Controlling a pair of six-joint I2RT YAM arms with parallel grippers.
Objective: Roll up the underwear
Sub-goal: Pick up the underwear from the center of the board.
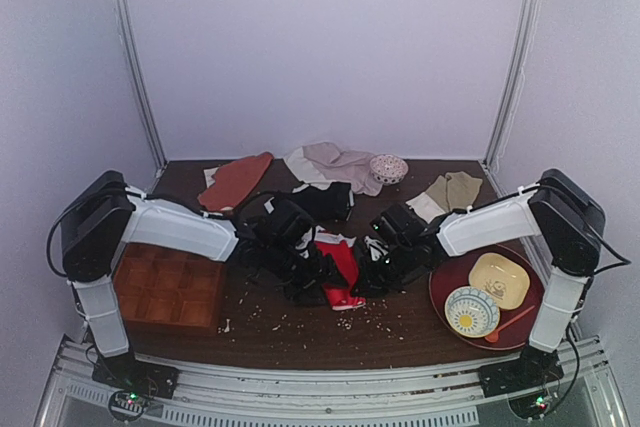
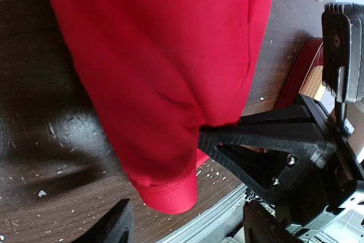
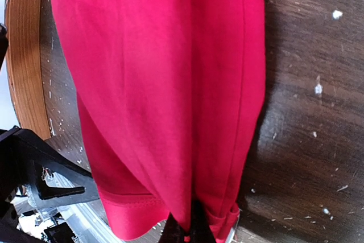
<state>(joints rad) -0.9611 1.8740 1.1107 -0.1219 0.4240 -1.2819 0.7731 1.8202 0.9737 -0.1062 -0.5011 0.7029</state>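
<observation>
So the right tool (image 3: 185, 229) is pinching the underwear (image 1: 343, 262), the left tool (image 2: 187, 221) is spread; a round tray (image 1: 452, 279) beside the right tool holds a patterned bowl (image 1: 470, 310) and a yellow dish (image 1: 498, 279).

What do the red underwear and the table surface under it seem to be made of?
The red underwear looks like soft, matte knit fabric: it drapes in folds and has a stitched hem. The table looks like dark wood or wood-look laminate with a slight sheen: faint grain streaks and soft reflections show, but which one I cannot tell.
</observation>
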